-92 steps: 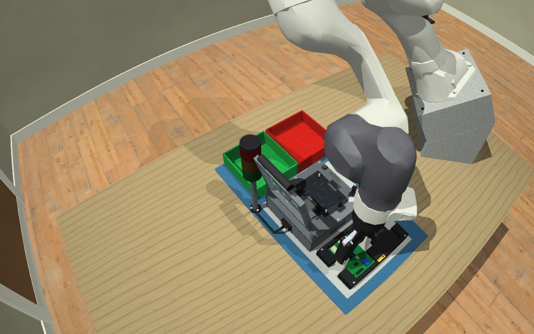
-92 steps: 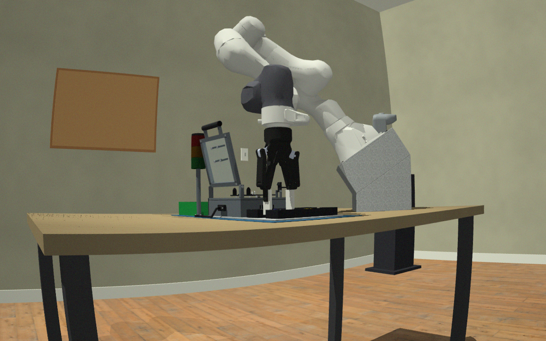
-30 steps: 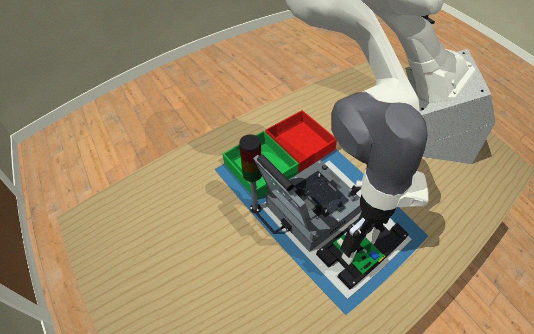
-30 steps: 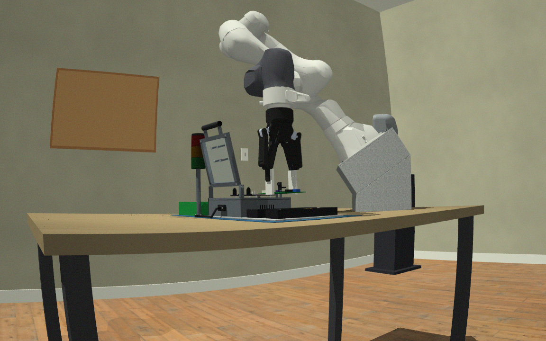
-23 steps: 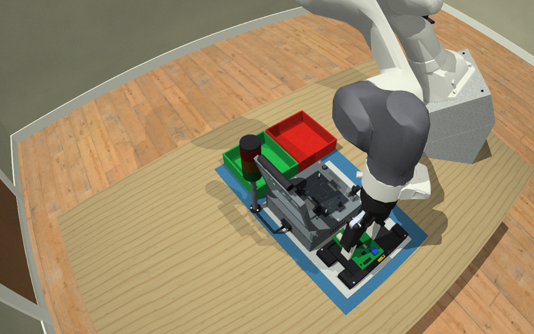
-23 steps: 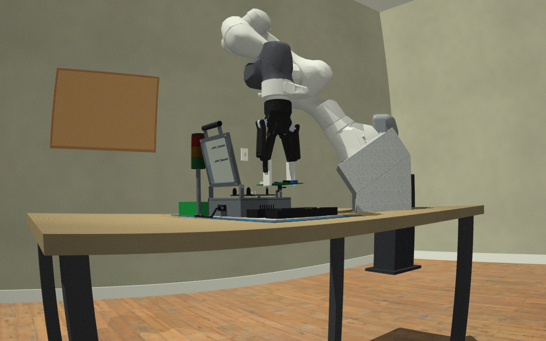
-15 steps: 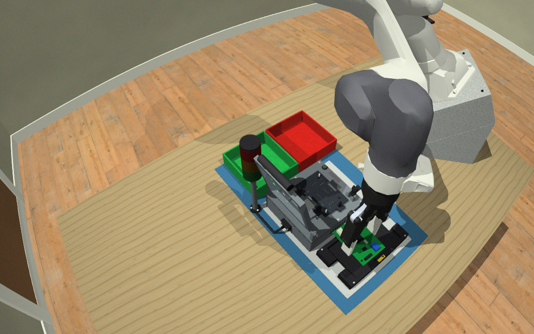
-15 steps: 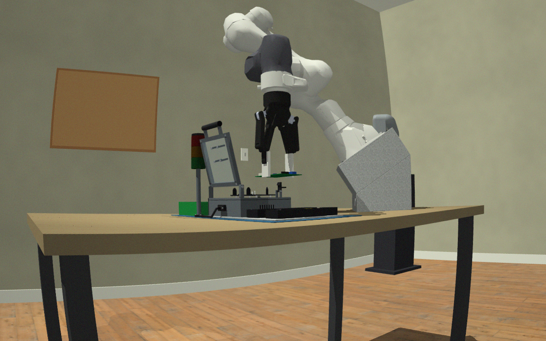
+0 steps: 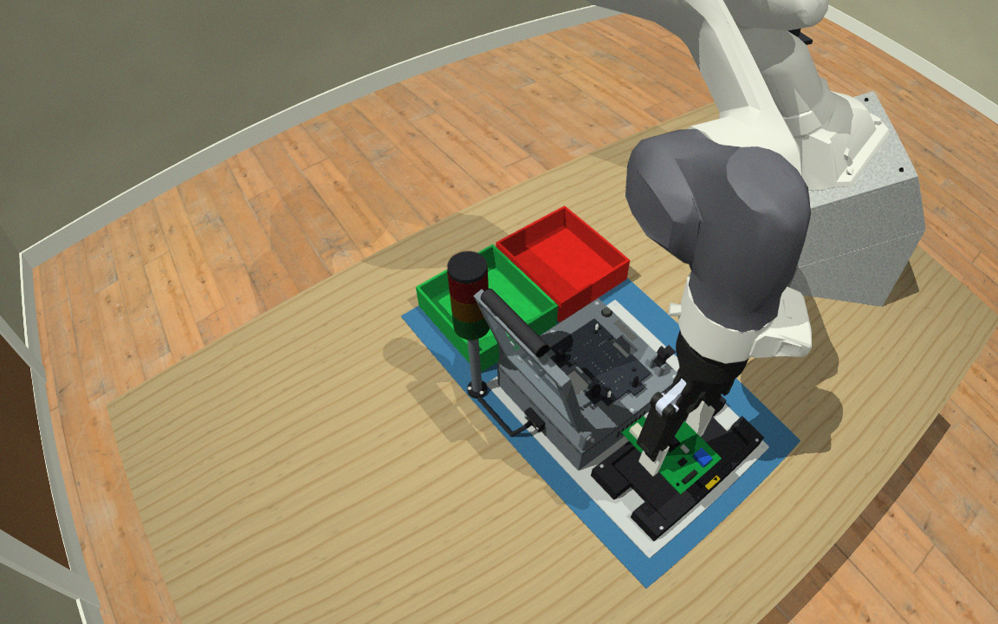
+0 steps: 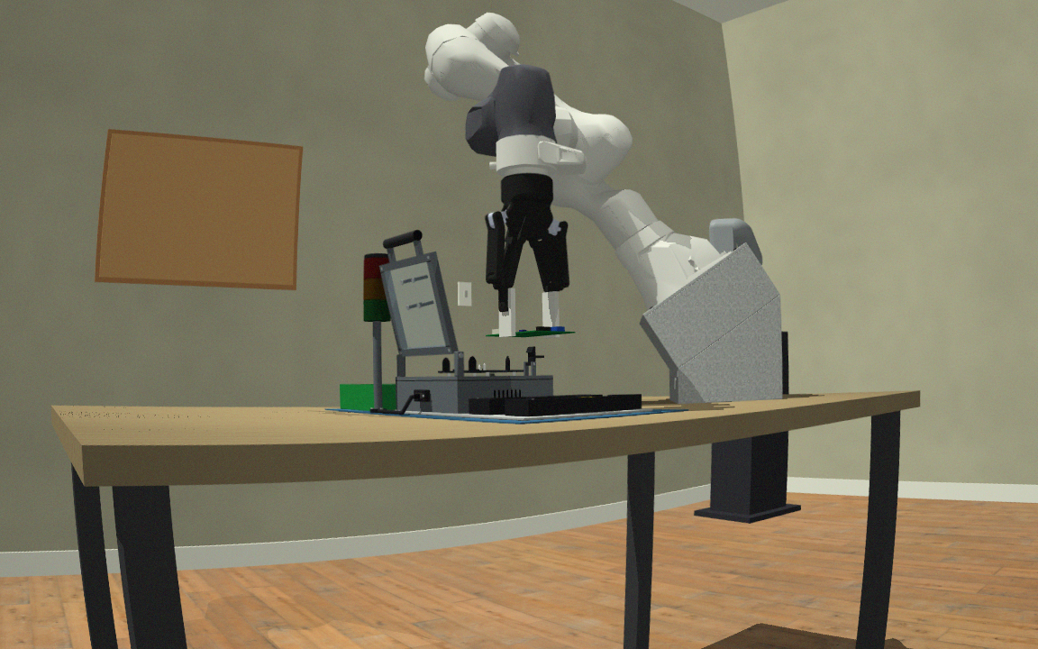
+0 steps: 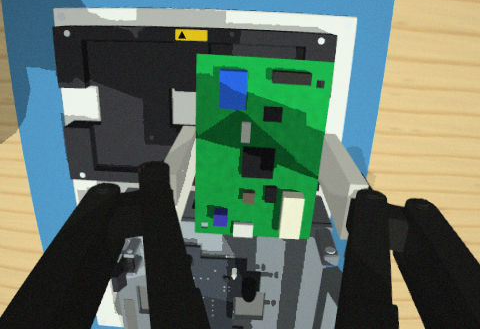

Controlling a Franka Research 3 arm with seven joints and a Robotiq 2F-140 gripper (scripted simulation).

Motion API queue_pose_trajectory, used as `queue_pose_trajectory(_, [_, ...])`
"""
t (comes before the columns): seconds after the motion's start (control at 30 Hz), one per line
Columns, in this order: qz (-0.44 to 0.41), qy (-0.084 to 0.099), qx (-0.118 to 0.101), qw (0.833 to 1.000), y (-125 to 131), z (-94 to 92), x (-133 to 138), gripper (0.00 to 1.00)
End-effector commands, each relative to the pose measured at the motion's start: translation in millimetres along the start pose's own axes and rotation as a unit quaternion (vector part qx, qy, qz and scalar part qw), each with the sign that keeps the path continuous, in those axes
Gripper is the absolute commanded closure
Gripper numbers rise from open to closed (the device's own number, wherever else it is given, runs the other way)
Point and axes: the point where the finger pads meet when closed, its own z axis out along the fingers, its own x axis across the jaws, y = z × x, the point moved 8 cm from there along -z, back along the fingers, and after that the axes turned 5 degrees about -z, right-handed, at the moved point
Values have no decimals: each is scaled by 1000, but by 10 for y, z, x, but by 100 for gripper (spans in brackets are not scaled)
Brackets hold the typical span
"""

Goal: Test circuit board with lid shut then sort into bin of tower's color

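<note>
Circuit board [image 11: 263, 145]: green, with black chips, a blue block and a white connector. Tray [image 9: 661, 508]: black, yellow label, on a white sheet over a blue bench mat [image 9: 626, 555]; tester [image 9: 565, 423]: grey. Bins: one red bin [image 9: 565, 252], one green bin [image 9: 440, 298]; signal tower [image 9: 467, 298]: black cap, dull red, amber and green bands.

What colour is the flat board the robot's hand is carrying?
Green, with small black, blue and white parts. The flat circuit board shows best in the wrist view.

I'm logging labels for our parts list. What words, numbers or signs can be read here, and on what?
No readable words or numbers anywhere.
Small yellow label on the black plastic tray: a black triangle sign, no text.
Green circuit board held in the gripper: markings too small to read.
</note>
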Motion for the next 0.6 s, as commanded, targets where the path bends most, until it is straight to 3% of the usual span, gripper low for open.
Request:
queue_pose_trajectory(0.0, [-5,-1,-2,1000,10,-2,-6,54])
queue_pose_trajectory(0.57, [5,-1,-2,1000,10,-2,-6,54])
